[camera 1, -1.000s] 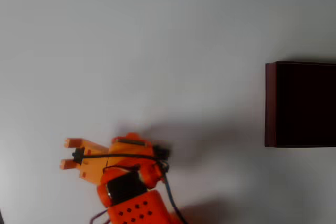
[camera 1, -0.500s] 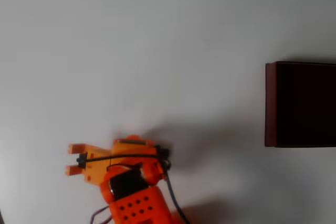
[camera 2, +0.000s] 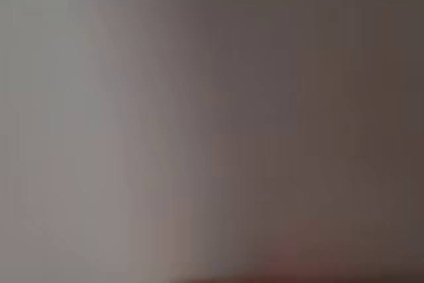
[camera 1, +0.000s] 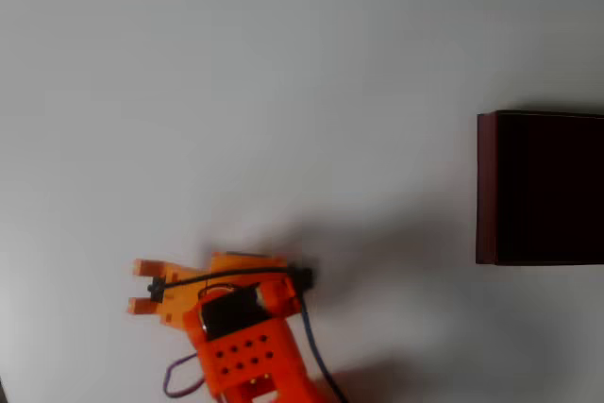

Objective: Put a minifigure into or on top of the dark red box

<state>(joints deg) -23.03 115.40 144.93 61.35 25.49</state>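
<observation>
Your gripper (camera 1: 142, 287) sits low and left in the overhead view, its two orange fingers pointing left with a narrow gap; the small dark bit between them is part of the gripper itself. White table (camera 1: 283, 92) stretches bare across to the dark red box (camera 1: 486, 186), well apart at the right edge, cropped there. Your wrist view is a grey-brown blur.

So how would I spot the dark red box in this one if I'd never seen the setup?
Start in the overhead view with the plain white table. Go to its right edge, halfway down: the dark red box sits there, cut off by the picture's border. Its thin red wall and near-black inside set it apart from the bright orange gripper at lower left.
</observation>
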